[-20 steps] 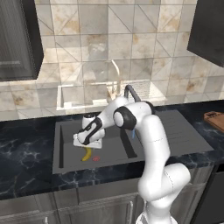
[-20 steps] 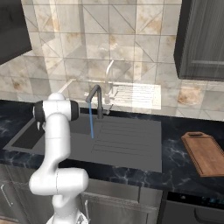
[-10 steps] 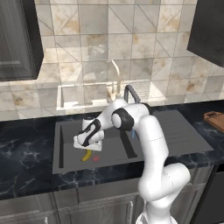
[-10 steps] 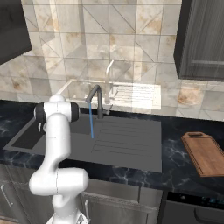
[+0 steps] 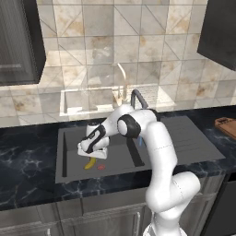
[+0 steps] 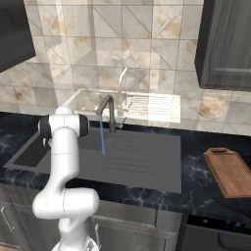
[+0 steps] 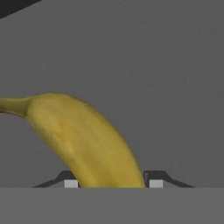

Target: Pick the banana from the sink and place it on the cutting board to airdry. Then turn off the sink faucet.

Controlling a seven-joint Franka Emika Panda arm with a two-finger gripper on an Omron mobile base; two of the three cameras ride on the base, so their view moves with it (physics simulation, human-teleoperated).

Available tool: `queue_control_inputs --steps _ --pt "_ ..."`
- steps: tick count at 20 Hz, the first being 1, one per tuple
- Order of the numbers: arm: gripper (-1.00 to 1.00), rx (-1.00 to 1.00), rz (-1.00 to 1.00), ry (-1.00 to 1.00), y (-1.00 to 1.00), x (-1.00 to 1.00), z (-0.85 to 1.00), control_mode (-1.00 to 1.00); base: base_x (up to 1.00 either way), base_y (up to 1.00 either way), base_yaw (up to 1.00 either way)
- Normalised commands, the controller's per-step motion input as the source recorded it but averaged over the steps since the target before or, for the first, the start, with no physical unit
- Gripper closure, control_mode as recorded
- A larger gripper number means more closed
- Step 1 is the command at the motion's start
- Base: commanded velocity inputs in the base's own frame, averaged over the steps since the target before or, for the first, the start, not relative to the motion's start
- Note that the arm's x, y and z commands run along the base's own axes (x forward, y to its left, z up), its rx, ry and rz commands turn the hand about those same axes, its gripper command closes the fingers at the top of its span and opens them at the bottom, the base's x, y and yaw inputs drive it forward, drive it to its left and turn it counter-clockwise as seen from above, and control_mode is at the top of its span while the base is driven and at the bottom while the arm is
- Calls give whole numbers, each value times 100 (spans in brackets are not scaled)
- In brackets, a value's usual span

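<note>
The yellow banana (image 5: 89, 163) lies on the floor of the dark grey sink (image 5: 120, 159), beside the small red drain ring (image 5: 101, 167). My gripper (image 5: 93, 155) reaches down into the basin right over it, its fingers closed in on the banana's sides. In the hand view the banana (image 7: 83, 140) curves up from between my two fingertips (image 7: 70, 183), which stand on either side of it. The dark faucet (image 6: 109, 110) runs a thin blue stream (image 6: 102, 137). The brown cutting board (image 6: 228, 169) lies on the counter at the far right, its corner (image 5: 226, 126) showing in the left base view.
A ribbed drainboard (image 6: 147, 152) takes up the sink's right half. Black marble counter (image 5: 27, 152) surrounds the basin. The tiled wall behind carries a pale beige basin shape (image 5: 87, 99) and curved tap (image 5: 122, 83). Dark cabinets (image 6: 228, 44) hang above.
My gripper has dropped lower into the basin, from above the banana to straddling it. The banana has shifted slightly and the water still runs.
</note>
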Motion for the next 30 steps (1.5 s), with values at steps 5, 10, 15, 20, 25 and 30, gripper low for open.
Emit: queue_control_inputs --steps 5,10,15,20,25,30 --pt "100 0 -3 0 0 -7 2 -100 0 0 0" --pt "100 0 -1 0 0 -10 17 -100 0 0 0" --pt "100 0 0 0 0 -17 37 -100 0 0 0" --pt "100 0 0 0 0 -25 46 -100 0 0 0" --pt "100 0 0 -2 0 -23 49 -100 0 0 0" --pt "100 0 0 -1 -2 -17 52 -100 0 0 0"
